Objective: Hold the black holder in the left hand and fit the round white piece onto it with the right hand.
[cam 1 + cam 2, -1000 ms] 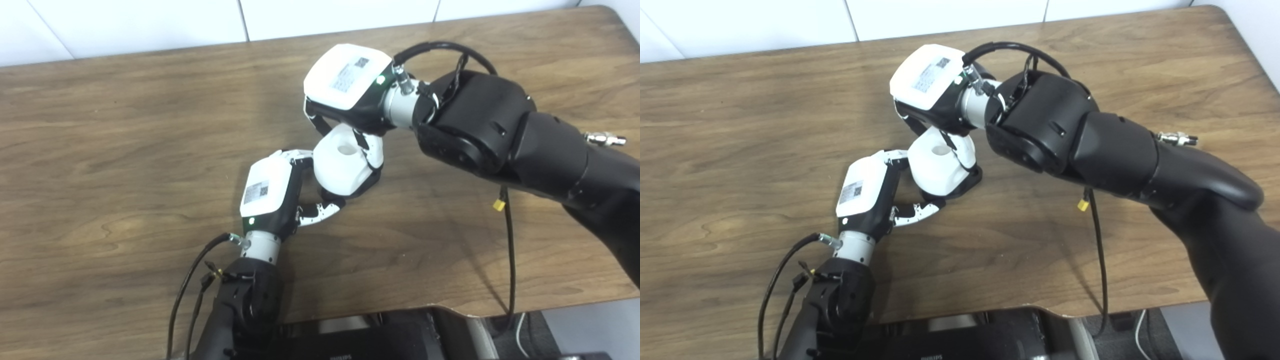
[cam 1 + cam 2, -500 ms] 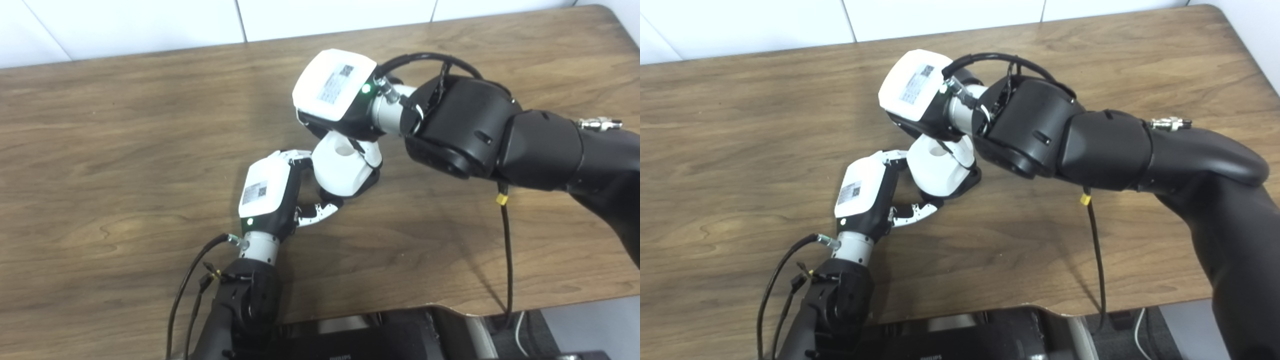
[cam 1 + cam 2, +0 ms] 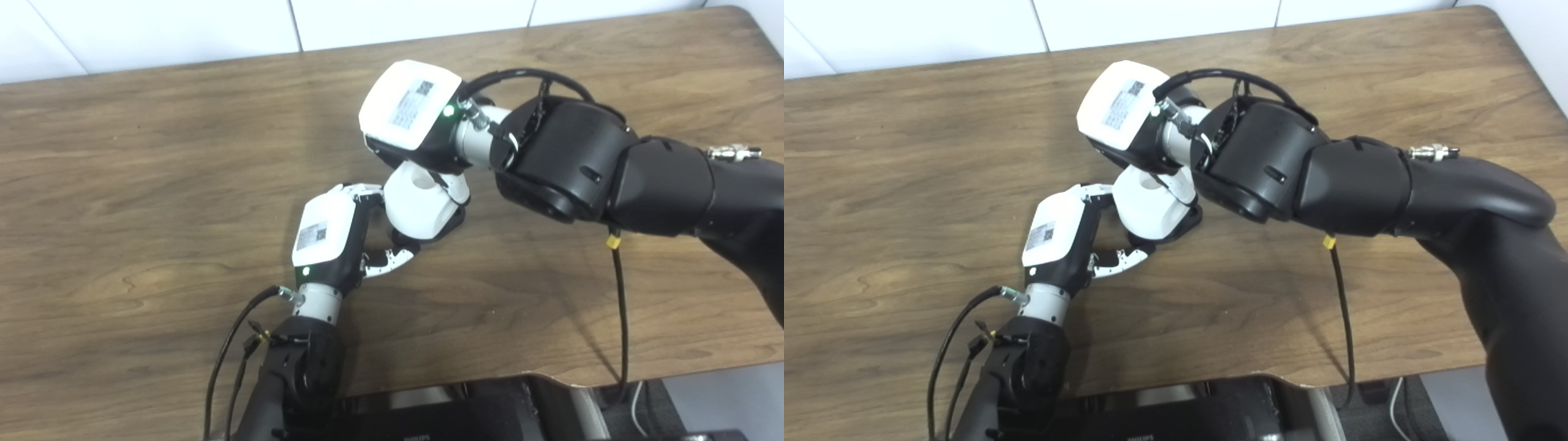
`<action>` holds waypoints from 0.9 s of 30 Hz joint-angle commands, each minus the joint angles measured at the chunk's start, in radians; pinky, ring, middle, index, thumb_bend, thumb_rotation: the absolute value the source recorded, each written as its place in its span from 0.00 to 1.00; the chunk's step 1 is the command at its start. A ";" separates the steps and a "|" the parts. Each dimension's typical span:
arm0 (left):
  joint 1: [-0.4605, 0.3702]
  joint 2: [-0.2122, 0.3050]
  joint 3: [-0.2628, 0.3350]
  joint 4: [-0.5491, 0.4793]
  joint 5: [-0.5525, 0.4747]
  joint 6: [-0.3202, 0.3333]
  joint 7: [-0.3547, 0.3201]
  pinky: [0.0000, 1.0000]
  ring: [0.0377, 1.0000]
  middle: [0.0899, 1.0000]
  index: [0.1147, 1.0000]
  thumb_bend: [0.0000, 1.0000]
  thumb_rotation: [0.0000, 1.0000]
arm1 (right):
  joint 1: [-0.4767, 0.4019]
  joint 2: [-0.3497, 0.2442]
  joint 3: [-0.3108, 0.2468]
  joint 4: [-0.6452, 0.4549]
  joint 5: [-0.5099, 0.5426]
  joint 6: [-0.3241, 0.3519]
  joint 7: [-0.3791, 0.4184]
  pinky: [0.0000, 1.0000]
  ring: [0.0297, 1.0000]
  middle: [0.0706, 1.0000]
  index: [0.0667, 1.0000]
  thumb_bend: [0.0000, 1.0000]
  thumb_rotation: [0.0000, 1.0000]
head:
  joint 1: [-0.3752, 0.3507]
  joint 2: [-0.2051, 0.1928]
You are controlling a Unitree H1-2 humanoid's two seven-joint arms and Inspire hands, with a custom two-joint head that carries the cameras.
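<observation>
where the two arms meet near the middle of the wooden table (image 3: 153, 184), the round white piece (image 3: 416, 205) sits on top of the black holder (image 3: 444, 225), of which only a dark edge shows beneath and to the right of the white body. the piece has a round hollow in its upper face and leans a little toward the left. the right hand (image 3: 411, 119) comes in from above and behind it, its white back plate turned up toward the cameras, its fingers (image 3: 452, 184) wrapped down over the far side of the white piece in a grasp. the left hand (image 3: 331, 242) lies back up just left of the assembly, its fingers reaching along the near-left side of the piece and its thumb stretched out toward the base of the holder; whether it truly clamps the holder i cannot tell, since the contact is hidden by the white piece.
</observation>
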 commanded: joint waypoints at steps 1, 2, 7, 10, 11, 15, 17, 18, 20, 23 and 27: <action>-0.018 -0.011 0.001 -0.030 0.008 -0.017 0.022 0.89 0.80 0.73 0.42 0.52 0.06 | 0.021 -0.022 0.003 0.010 0.021 0.028 0.104 0.60 0.81 0.68 0.45 0.52 0.13 | -0.001 0.000; -0.018 -0.011 0.001 -0.029 0.008 -0.018 0.023 0.89 0.81 0.73 0.42 0.52 0.06 | 0.022 -0.021 -0.001 0.011 0.021 0.028 0.104 0.60 0.81 0.68 0.45 0.52 0.13 | -0.001 0.000; -0.017 -0.013 0.001 -0.030 0.008 -0.017 0.023 0.88 0.80 0.72 0.42 0.52 0.06 | 0.033 -0.017 -0.021 0.016 0.029 0.028 0.104 0.60 0.80 0.68 0.45 0.52 0.13 | -0.001 0.000; -0.017 -0.014 0.001 -0.030 0.008 -0.016 0.023 0.88 0.80 0.73 0.42 0.52 0.06 | 0.046 -0.009 -0.066 0.016 0.059 0.028 0.104 0.62 0.82 0.69 0.45 0.52 0.13 | -0.001 0.000; -0.017 -0.013 0.001 -0.028 0.009 -0.015 0.023 0.88 0.80 0.72 0.42 0.52 0.06 | 0.047 -0.006 -0.085 0.016 0.072 0.029 0.104 0.62 0.82 0.70 0.45 0.52 0.13 | 0.001 -0.003; -0.018 -0.010 0.003 -0.021 0.007 -0.020 0.027 0.88 0.80 0.72 0.42 0.52 0.06 | 0.037 -0.003 -0.139 0.012 0.116 0.028 0.104 0.65 0.84 0.73 0.45 0.52 0.13 | -0.001 -0.004; -0.019 -0.010 0.003 -0.020 0.008 -0.018 0.026 0.87 0.79 0.72 0.42 0.52 0.06 | 0.029 0.000 -0.170 0.007 0.131 0.028 0.104 0.65 0.86 0.74 0.45 0.52 0.13 | 0.001 -0.005; -0.019 -0.010 0.003 -0.021 0.009 -0.017 0.024 0.88 0.79 0.72 0.42 0.52 0.06 | 0.025 0.000 -0.182 0.006 0.141 0.028 0.104 0.66 0.86 0.74 0.45 0.52 0.13 | 0.001 -0.005; -0.019 -0.009 0.003 -0.024 0.008 -0.015 0.020 0.88 0.80 0.73 0.42 0.52 0.06 | 0.017 -0.002 -0.193 0.004 0.154 0.028 0.104 0.66 0.86 0.74 0.45 0.52 0.13 | 0.001 -0.003; -0.017 -0.007 0.003 -0.027 0.009 -0.015 0.017 0.89 0.80 0.73 0.42 0.52 0.06 | -0.004 -0.014 -0.204 0.001 0.173 0.028 0.104 0.65 0.86 0.74 0.44 0.52 0.14 | -0.003 -0.003; -0.016 -0.003 0.003 -0.026 0.007 -0.020 0.021 0.87 0.79 0.72 0.42 0.52 0.06 | -0.042 -0.035 -0.195 0.006 0.200 0.028 0.104 0.64 0.86 0.73 0.44 0.52 0.14 | -0.004 -0.002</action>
